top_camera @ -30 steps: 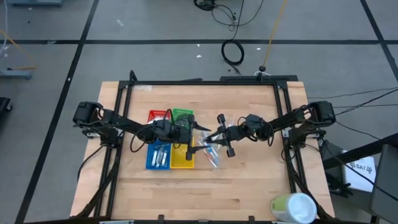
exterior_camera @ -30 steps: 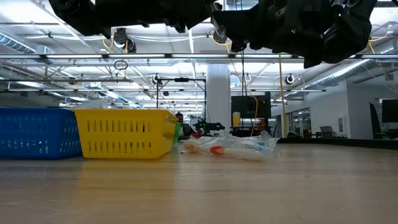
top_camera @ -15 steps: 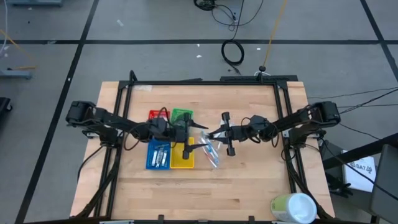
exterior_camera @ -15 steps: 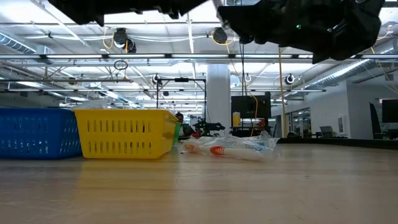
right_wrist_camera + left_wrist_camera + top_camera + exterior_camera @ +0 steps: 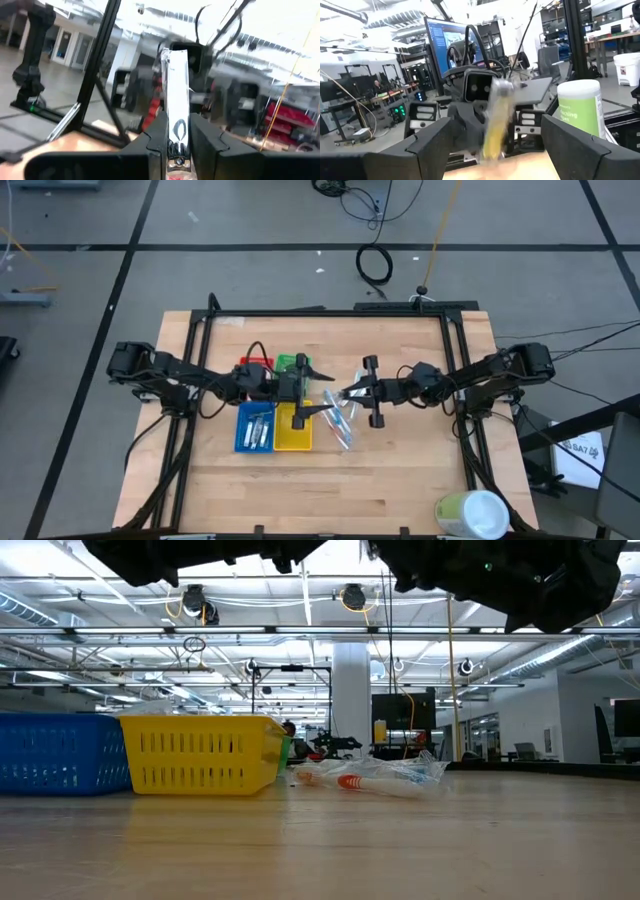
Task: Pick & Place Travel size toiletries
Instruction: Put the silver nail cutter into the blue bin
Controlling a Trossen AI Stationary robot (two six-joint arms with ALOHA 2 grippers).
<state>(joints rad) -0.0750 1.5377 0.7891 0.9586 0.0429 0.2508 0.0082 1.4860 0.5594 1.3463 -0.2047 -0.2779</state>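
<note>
Right gripper (image 5: 176, 145): raised mid-table, fingers clamped on upright packaged nail clipper. Left gripper (image 5: 318, 387): over yellow tray (image 5: 292, 436), fingers spread wide, empty. Remaining toiletries (image 5: 338, 426): on table beside yellow tray.

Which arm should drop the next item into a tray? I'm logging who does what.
Probably the left: the right gripper is shut on a packaged nail clipper, to hand over to it. The left gripper hangs open beside the yellow tray and the green tray.
</note>
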